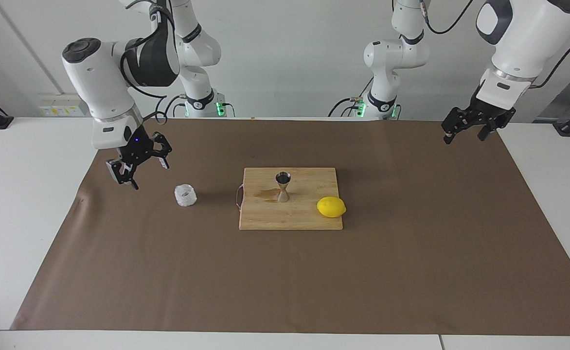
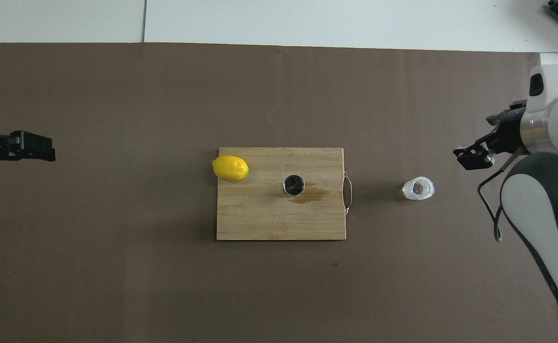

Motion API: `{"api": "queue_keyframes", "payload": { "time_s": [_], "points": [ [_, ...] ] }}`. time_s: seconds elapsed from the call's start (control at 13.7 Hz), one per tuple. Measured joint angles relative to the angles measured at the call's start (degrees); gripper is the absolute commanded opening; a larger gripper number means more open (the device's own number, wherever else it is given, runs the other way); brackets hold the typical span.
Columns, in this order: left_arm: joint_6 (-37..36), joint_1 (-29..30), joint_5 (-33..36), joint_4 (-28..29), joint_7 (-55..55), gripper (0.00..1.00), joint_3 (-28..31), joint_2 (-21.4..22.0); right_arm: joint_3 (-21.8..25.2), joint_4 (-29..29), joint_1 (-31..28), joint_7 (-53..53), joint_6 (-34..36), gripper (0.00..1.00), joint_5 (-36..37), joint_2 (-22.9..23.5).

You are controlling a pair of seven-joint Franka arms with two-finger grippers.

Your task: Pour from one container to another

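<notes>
A small squat clear glass cup (image 1: 186,195) with a knobbly, whitish cut-glass surface stands upright on the brown paper sheet (image 1: 285,272) that covers the white table (image 1: 27,194), toward the right arm's end and just off the handle end of a rectangular pale wooden cutting board (image 1: 265,218). The right gripper (image 1: 139,167) hangs in the air close to this cup, above the paper a little further toward the right arm's end of the table, and does not touch it; its black fingers stand spread apart with nothing between them. On the board, near its middle, stands a small shiny steel hourglass-shaped jigger (image 1: 283,186), upright on its lower cone with its open mouth turned up, and a darker wet-looking stain (image 2: 313,195) marks the wood beside its foot on the side facing the cup. A bright yellow lemon (image 1: 331,206) lies at the board's corner toward the left arm's end, farther from the robots than the jigger, part of it over the edge. The left gripper (image 1: 465,130) waits in the air over the paper near the left arm's end of the table, well apart from everything on it; its fingers are parted and empty.
</notes>
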State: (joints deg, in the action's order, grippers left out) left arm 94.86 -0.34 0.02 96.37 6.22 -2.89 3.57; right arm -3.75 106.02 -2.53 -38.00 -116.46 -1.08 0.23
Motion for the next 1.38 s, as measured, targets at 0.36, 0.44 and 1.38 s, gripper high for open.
{"api": "queue_keyframes", "payload": {
  "time_s": [0.36, 0.44, 1.38],
  "points": [
    [0.00, 0.00, 0.00, 0.00, 0.00, 1.00, 0.00, 0.00, -0.07, -6.14, 0.18, 26.36, 9.70, 1.00, 0.73, -0.12],
    [0.00, 0.00, 0.00, 0.00, 0.00, 1.00, 0.00, 0.00, -0.08, -8.36, 0.17, 30.71, 12.75, 1.00, 0.86, -0.19],
    [0.00, 0.00, 0.00, 0.00, 0.00, 1.00, 0.00, 0.00, 0.22, -15.46, 1.63, 45.26, 30.12, 1.00, 1.17, -2.78]
  ]
}}
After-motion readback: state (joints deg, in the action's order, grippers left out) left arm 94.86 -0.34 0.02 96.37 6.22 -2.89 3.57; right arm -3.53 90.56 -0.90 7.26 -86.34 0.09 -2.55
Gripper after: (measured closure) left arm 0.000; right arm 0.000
